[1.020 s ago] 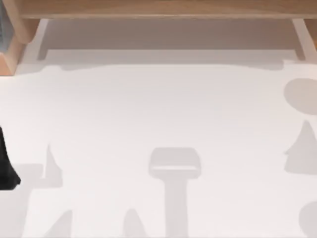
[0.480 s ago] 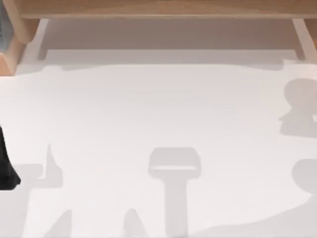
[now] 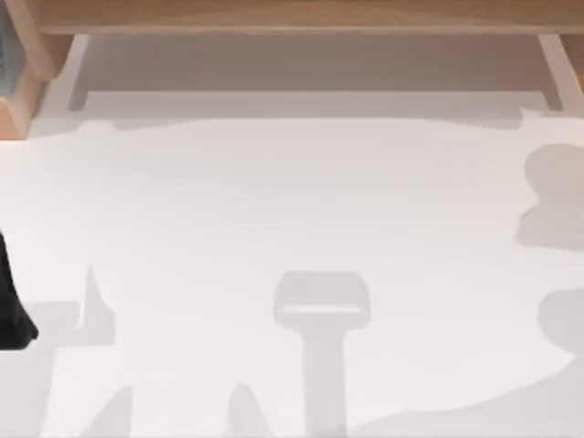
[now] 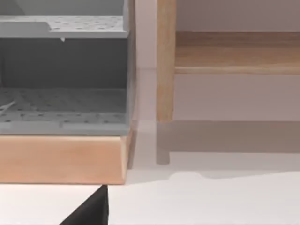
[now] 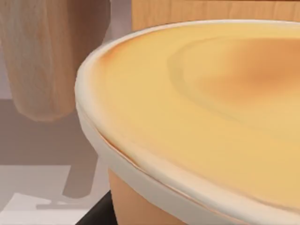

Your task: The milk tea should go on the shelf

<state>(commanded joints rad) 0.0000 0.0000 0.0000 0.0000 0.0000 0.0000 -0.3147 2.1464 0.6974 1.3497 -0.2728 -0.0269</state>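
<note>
From above, the white table [image 3: 292,210] runs across the view, and the light-tan shelf [image 3: 292,16] spans the 12 o'clock edge, its long flat board running side to side with upright posts coming down at about 11 and 1 o'clock. At 9 o'clock a dark piece of the left arm [image 3: 11,310] sits at the table's left edge, parked there; whether the left hand is wide or narrow cannot be told. Soft grey shadows lie on the table toward 3, 5 and 6 o'clock. The left wrist view looks toward the shelf's wooden post [image 4: 165,61] and its board, and just beside that post stands a grey perforated rack [image 4: 63,70] on a wooden base [image 4: 63,159], the base resting on the table; a black corner of the left hand [image 4: 91,211] pokes in low in that picture. The right wrist view is taken up by the milk tea [image 5: 197,117], seen very close: a peach-orange top with a pale cream rim and an orange wall below it. It sits right up against the right arm's camera, with a sliver of black hand [image 5: 96,213] showing touching or just beside its lower wall, so the right hand looks closed around the cup. Behind the cup stand the shelf's pale wooden parts.
</note>
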